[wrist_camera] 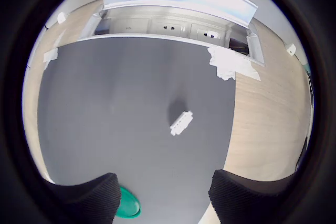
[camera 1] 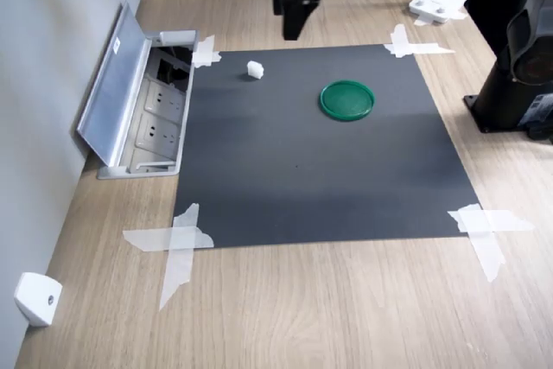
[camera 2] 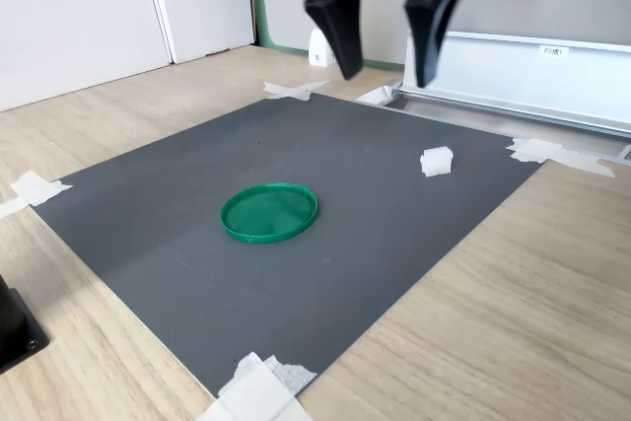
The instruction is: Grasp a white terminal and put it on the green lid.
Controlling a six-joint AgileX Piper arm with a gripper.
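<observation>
The white terminal (camera 1: 255,68) is a tiny white block lying on the dark grey mat (camera 1: 311,179), near the mat's far left corner in the first exterior view. The green lid (camera 1: 347,99) lies flat on the mat with nothing on it, to the terminal's right in that view. My gripper (camera 1: 294,28) hangs open and empty above the mat's far edge, between the two and clear of both. In the second exterior view the gripper (camera 2: 385,56) is higher than the terminal (camera 2: 436,161) and the lid (camera 2: 269,212). The wrist view shows the terminal (wrist_camera: 181,123) ahead of the fingertips (wrist_camera: 247,195) and the lid's edge (wrist_camera: 127,205).
An open metal socket box (camera 1: 147,118) borders the mat on the first exterior view's left. White tape (camera 1: 177,244) holds the mat's corners. A white wedge piece (camera 1: 36,298) sits at the near left, a black stand (camera 1: 518,75) at the right, and a white stand (camera 1: 439,2) at the far right.
</observation>
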